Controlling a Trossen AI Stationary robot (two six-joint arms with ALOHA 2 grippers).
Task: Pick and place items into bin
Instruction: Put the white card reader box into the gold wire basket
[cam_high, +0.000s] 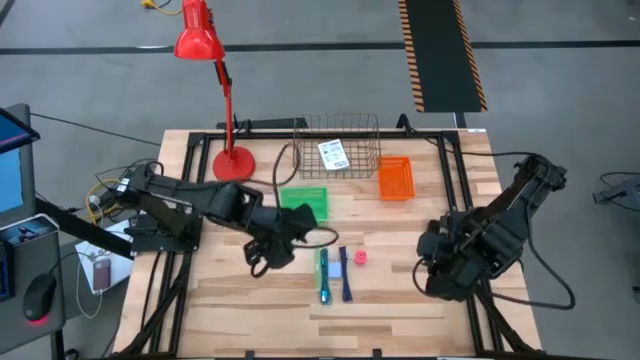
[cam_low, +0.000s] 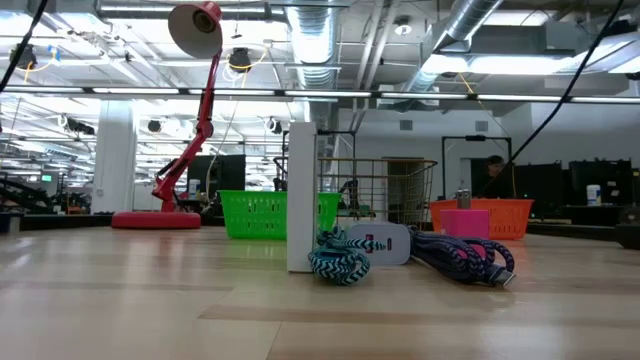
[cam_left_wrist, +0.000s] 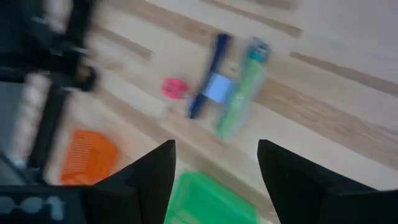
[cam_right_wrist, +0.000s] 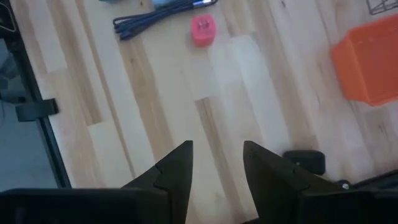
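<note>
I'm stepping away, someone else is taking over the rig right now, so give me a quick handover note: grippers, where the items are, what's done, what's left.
Left gripper: open, empty, over the table just left of the items.
Right gripper: open, empty, waiting at the table's right side.
White packet already lies in the wire basket.
Still on the table, mid-front: teal-green cable and dark blue cable side by side, pale blue-grey block between them, pink-red block just right of them.
Green bin and orange bin look empty.
Left: five items to bin, counting the pale green piece beside the teal-green cable.

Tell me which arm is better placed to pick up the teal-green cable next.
Left. Its gripper hovers open beside the teal-green cable, while the right gripper waits farther off.
</note>
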